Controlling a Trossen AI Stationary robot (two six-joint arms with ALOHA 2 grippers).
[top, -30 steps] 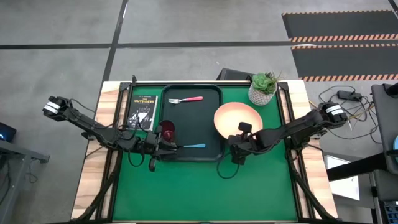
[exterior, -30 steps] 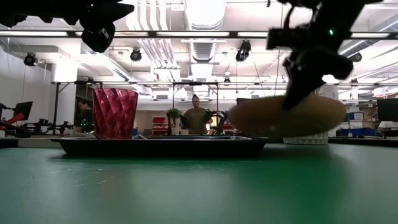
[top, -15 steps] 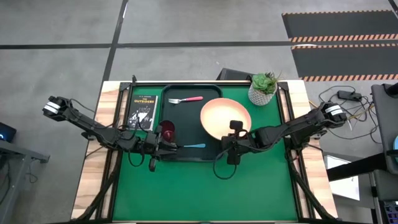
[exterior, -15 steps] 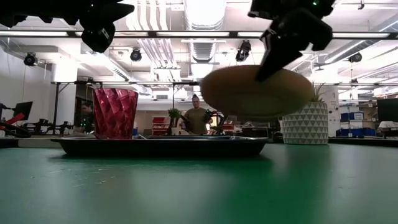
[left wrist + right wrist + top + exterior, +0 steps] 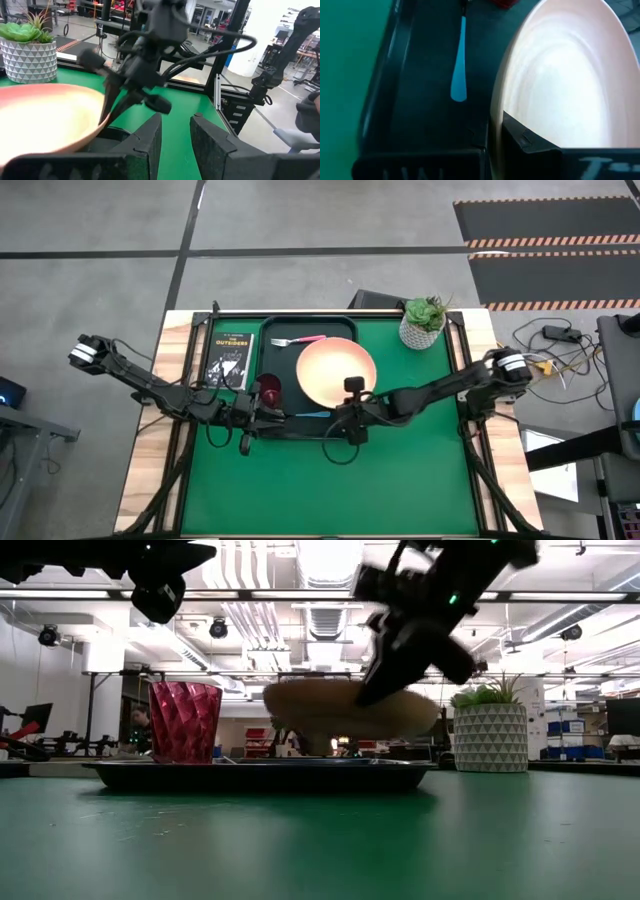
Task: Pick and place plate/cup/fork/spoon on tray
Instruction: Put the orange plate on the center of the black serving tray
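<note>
The peach-orange plate (image 5: 336,370) hangs over the right half of the dark tray (image 5: 280,365), held by my right gripper (image 5: 352,402), which is shut on it. The dark red cup (image 5: 270,390) stands upright in the tray's near left part. The pink-handled fork (image 5: 300,340) lies at the tray's far end. The blue-handled spoon (image 5: 459,65) lies along the tray's near edge. My left gripper (image 5: 262,418) is open and empty at the tray's near left corner, beside the cup. My right gripper pinches the plate's near rim (image 5: 494,117), one finger (image 5: 530,145) on the plate's inner face and the other under it. The fingers come slanting from the table's right. The plate (image 5: 340,710) is lifted clear above the tray (image 5: 260,775), roughly level.
A white pot with a green plant (image 5: 424,323) stands at the far right of the green mat. A dark book (image 5: 229,360) lies left of the tray. The mat's near half is bare green.
My right gripper has carried the plate toward the table's left, from beside the tray's right rim to over the tray. The plate rose over the rim and then came down a little, staying clear of the tray.
</note>
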